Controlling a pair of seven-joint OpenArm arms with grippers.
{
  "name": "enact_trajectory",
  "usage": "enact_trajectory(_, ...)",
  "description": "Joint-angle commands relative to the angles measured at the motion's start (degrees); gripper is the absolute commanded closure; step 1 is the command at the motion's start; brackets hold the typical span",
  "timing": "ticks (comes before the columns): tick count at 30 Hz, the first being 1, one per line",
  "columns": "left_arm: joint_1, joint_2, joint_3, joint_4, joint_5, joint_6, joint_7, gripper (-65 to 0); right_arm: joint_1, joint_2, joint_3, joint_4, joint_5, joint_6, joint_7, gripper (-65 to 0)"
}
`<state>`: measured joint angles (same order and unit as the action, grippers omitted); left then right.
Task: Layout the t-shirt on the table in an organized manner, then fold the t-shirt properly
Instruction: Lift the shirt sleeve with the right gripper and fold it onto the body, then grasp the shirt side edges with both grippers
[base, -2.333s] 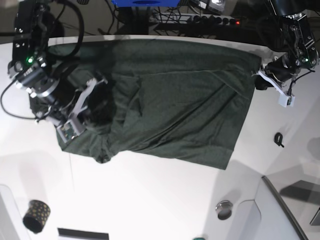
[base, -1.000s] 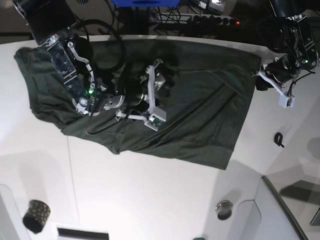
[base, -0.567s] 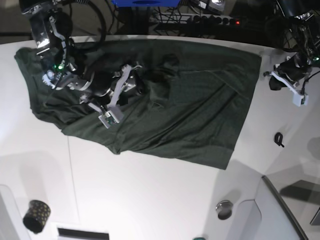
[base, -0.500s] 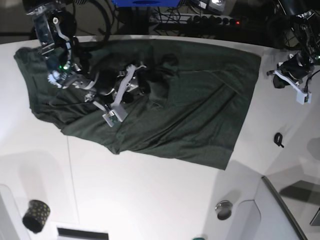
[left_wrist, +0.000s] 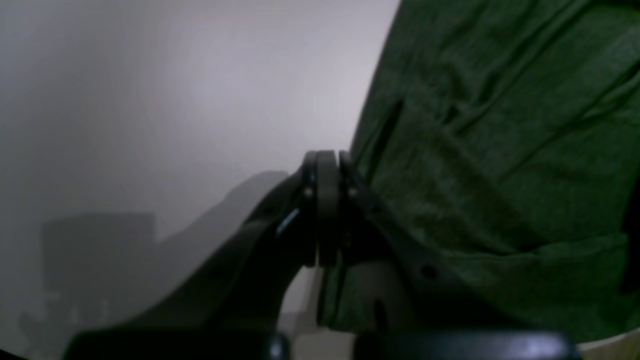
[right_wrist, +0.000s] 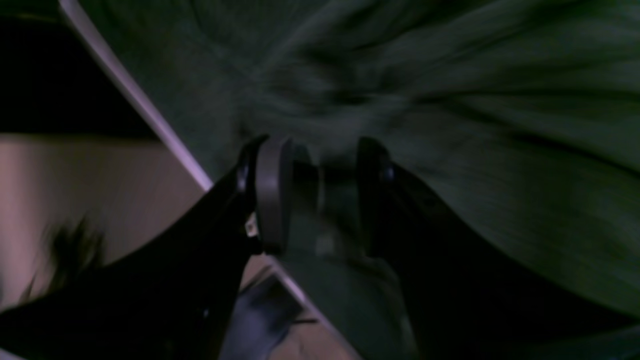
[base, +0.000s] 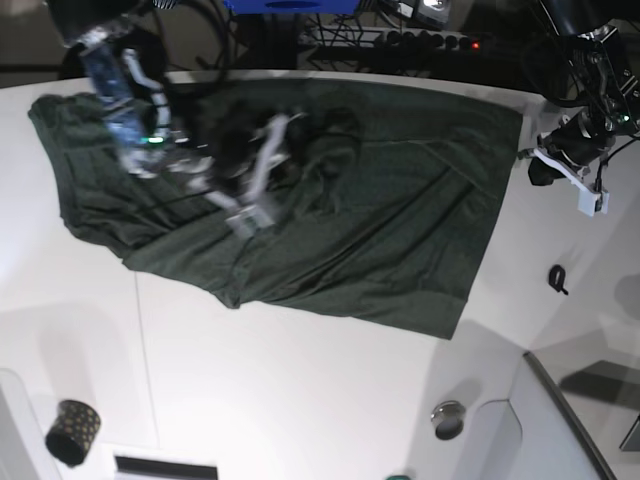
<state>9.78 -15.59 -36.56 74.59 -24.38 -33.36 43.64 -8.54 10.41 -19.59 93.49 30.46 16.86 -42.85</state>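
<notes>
The t-shirt (base: 340, 210) is dark green, soft and matte, with long diagonal creases and a bunched ridge near its upper middle. It lies spread across the upper half of the base view on the table (base: 300, 400), which is white, smooth and glossy, with faint seam lines. The shirt's long axis runs left to right across the frame, tilted slightly down toward the right. The straight hem edge is at the right; the rumpled end reaches the upper left.

The right gripper (right_wrist: 320, 195) sits over the upper-left part of the cloth in the base view, motion-blurred. In its wrist view the black fingers (right_wrist: 270, 190) stand a narrow gap apart with green fabric between them. Whether the fabric is pinched cannot be told.

The left gripper (left_wrist: 322, 200) is at the right edge of the base view, just beside the shirt's upper-right corner. Its jaws are pressed together and no cloth is visible between the tips.

Compared with half a second ago, the right arm has shifted slightly toward the top of the frame and its jaws have opened. The left gripper has moved a little toward the shirt corner. The shirt outline is unchanged.

A small dark cup (base: 72, 432) stands at lower left.
</notes>
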Motion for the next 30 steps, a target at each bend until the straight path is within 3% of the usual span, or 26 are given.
enact_trajectory(1,-0.24,-1.06,1.17,1.06,-0.81,-0.35,-0.87,0.0,0.49,1.50,5.92,3.17,0.00,-0.20,1.31,-20.1)
enact_trajectory(5,-1.47,-0.27,6.01,2.73,-0.81,-0.35,-0.96,0.0,3.04,2.82,25.97,2.46,-0.35,0.15,1.14,-20.7)
enact_trajectory(6,-2.26,0.52,6.80,3.26,-0.81,-0.35,-0.96,0.0,5.24,3.87,28.61,-0.44,-0.35,0.15,1.14,-23.4)
enact_trajectory(10,-8.07,4.12,9.70,3.35,-0.37,-0.17,-0.96,0.0,14.29,9.32,29.05,-13.45,-0.35,0.15,1.14,-43.8)
enact_trajectory(11,-9.39,4.83,10.67,2.91,-0.28,-0.09,-0.96,0.0,15.17,9.59,28.96,-15.12,-0.35,0.24,1.14,-44.6)
enact_trajectory(13,-11.50,5.79,12.95,1.06,-0.28,-0.09,-0.96,0.0,15.26,9.76,28.96,-14.33,-0.35,2.17,1.14,-36.3)
enact_trajectory(16,-12.73,6.06,16.29,-2.19,-0.28,-0.09,-1.04,0.0,14.82,9.76,28.96,-12.48,-0.35,6.39,-2.38,-5.7)
enact_trajectory(17,-12.73,6.06,17.35,-3.51,-0.19,-0.09,-1.22,0.0,14.82,9.41,29.05,-12.48,-0.35,6.39,-3.70,0.0)
enact_trajectory(20,-12.29,6.14,19.11,-7.29,3.50,0.00,-6.76,0.0,14.91,8.79,29.05,-15.30,-0.35,6.30,-3.79,-4.8)
enact_trajectory(23,-10.79,6.14,19.81,-11.07,9.74,0.00,-12.65,0.0,16.40,8.53,29.05,-20.83,-0.35,6.30,-2.12,-1.5)
enact_trajectory(30,-7.80,5.79,19.37,-10.10,11.68,0.00,-13.70,0.0,16.84,8.27,29.05,-23.91,-0.17,6.65,-2.29,-0.9)
